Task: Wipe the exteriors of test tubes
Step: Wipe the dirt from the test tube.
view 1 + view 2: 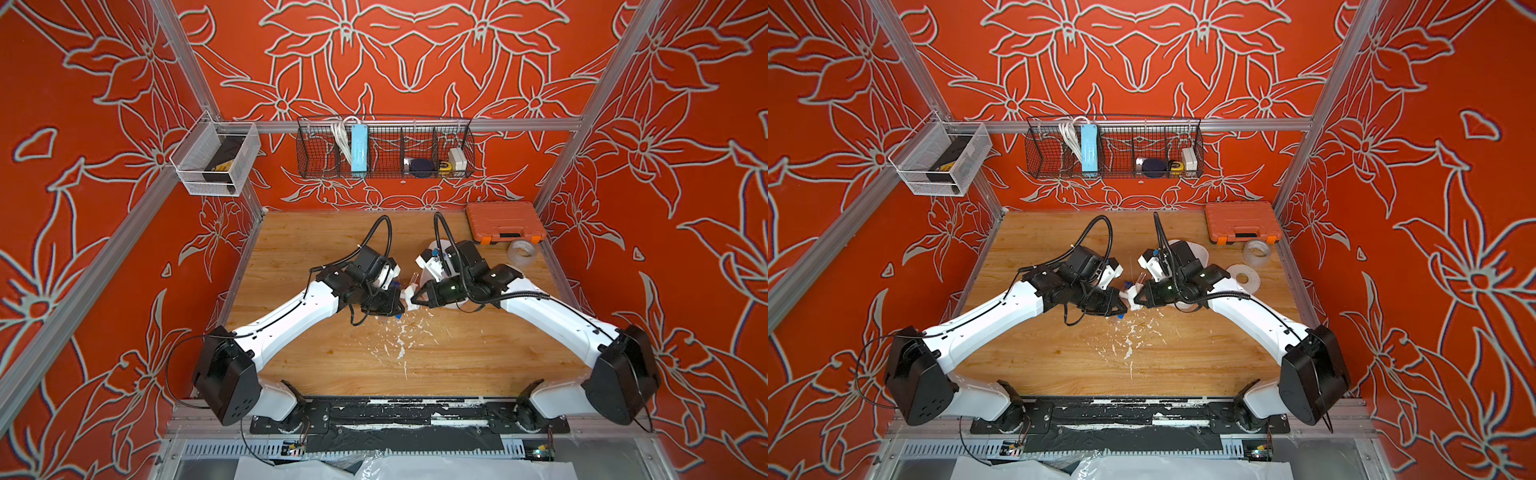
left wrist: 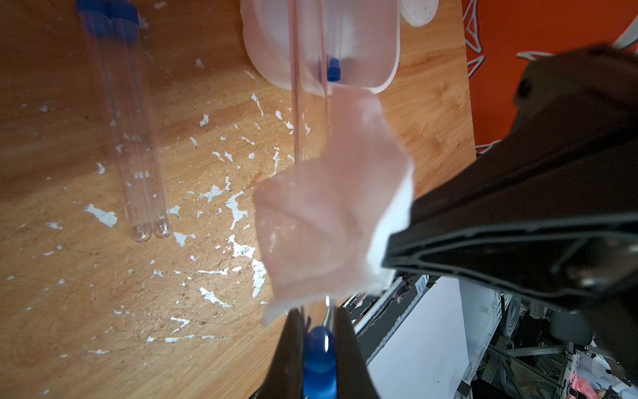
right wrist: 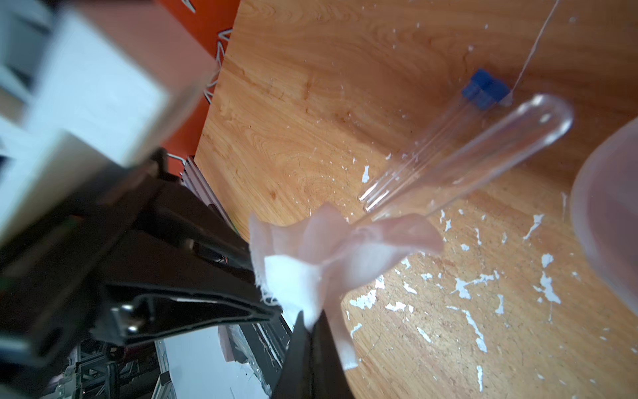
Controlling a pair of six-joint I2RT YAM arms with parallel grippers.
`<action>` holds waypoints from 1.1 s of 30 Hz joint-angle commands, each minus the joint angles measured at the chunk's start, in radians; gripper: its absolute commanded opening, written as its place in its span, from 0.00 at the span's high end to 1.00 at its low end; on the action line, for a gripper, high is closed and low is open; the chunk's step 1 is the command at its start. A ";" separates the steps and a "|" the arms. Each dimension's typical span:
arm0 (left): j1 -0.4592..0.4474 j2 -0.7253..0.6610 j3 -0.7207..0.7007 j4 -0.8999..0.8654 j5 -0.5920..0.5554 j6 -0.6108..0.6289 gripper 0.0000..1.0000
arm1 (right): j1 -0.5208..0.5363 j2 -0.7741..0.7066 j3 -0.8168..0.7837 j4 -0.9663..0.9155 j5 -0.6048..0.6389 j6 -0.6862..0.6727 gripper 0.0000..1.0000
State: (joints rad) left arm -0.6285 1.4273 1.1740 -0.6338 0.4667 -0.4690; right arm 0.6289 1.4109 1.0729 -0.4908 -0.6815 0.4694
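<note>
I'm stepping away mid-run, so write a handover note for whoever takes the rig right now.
Left gripper: shut on the held tube at its blue-cap end.
Right gripper: shut on the tissue, which wraps that tube.
Two tubes lie side by side on the table; another tube shows inside the clear tub.
Done: cannot tell which are wiped. Left: finish this tube.

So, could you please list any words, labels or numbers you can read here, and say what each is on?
Nothing here is legible.
Yellow label on the black box: too small to read.
Dark panel on the orange case: no text discernible.
Test tubes: no print visible.
</note>
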 commanded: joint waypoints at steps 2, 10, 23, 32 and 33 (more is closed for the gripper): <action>0.001 -0.001 0.038 0.010 0.043 0.011 0.99 | 0.003 0.014 -0.031 0.018 0.006 -0.005 1.00; 0.000 -0.044 -0.024 -0.033 0.059 0.036 0.99 | -0.036 0.078 0.009 0.098 -0.003 0.037 1.00; 0.000 -0.076 -0.047 -0.047 0.070 0.035 0.98 | -0.110 0.158 0.114 0.066 -0.013 -0.009 1.00; -0.001 -0.072 -0.038 -0.042 0.063 0.031 0.98 | -0.128 0.160 0.127 0.067 -0.030 0.005 1.00; 0.000 -0.070 -0.035 -0.038 0.058 0.029 0.98 | -0.127 0.154 0.116 0.075 -0.032 0.012 1.00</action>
State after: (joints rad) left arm -0.6281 1.3705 1.1328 -0.6609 0.5148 -0.4496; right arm 0.5007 1.5700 1.1770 -0.4343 -0.6830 0.4782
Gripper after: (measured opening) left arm 0.098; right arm 0.050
